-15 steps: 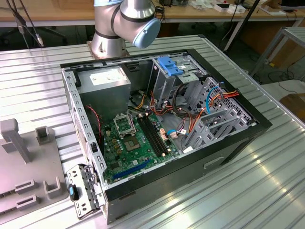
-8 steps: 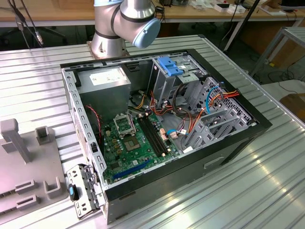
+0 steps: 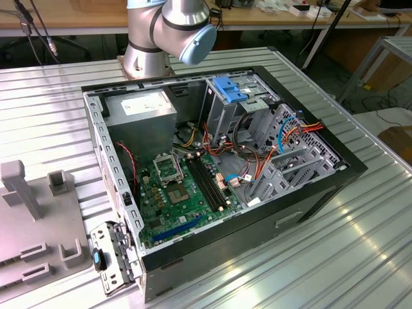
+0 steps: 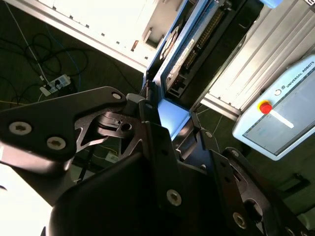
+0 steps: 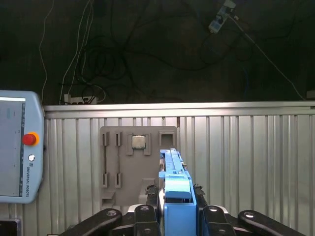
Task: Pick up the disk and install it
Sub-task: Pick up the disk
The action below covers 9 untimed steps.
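The gripper [image 5: 175, 212] has its black metal jaws closed tight on the disk [image 5: 173, 172], one finger [image 5: 153, 211] pressed to each side of the glossy bright blue plastic carrier. In the first wrist view the disk stands out from the jaws edge-on, a thin flat slab. In the second wrist view its dark face and connector strip run alongside the blue rail. Past it lies the ribbed, shiny aluminium worktop [image 5: 246, 162], and on it a matte grey fixture plate [image 5: 118, 167] with moulded slots. A small square processor chip [image 5: 139, 142] with a silvery lid sits in one recess. A pale blue-grey teach pendant [image 5: 15, 147] with a round red button rests near one edge of the worktop, and beyond that edge thin cables [image 5: 98, 64] trail over a dark floor. In the exterior view the arm [image 3: 168, 29], smooth silver with a blue cap, rises at the far edge of the worktop. An open black computer case [image 3: 212, 239] lies on its side in the middle. Inside are a green motherboard [image 3: 170, 193], a grey power-supply box [image 3: 140, 109] in one far corner, and a blue bracket [image 3: 230, 88] atop the perforated metal drive cage [image 3: 257, 122].
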### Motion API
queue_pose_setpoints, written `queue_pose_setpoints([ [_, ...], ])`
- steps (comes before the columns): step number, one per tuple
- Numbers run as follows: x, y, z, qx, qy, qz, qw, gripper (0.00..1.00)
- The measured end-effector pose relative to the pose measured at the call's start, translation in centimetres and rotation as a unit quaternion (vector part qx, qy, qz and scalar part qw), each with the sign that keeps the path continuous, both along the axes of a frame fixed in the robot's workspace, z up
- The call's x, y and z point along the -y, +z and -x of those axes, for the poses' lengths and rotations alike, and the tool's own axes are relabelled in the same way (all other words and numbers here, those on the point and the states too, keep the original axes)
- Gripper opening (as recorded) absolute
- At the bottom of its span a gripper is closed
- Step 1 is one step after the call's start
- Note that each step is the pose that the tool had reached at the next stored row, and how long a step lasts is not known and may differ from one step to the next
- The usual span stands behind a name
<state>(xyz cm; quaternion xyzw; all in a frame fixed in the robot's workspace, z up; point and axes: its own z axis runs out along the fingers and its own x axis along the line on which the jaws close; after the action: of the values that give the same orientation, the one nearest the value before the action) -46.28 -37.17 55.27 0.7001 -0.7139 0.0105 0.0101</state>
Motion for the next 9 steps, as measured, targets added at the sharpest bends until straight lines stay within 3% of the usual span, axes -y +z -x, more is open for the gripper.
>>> queue_pose_setpoints([
  [9, 0.07, -0.01, -0.85, 0.0, 0.0, 0.0, 1.0, 0.37],
])
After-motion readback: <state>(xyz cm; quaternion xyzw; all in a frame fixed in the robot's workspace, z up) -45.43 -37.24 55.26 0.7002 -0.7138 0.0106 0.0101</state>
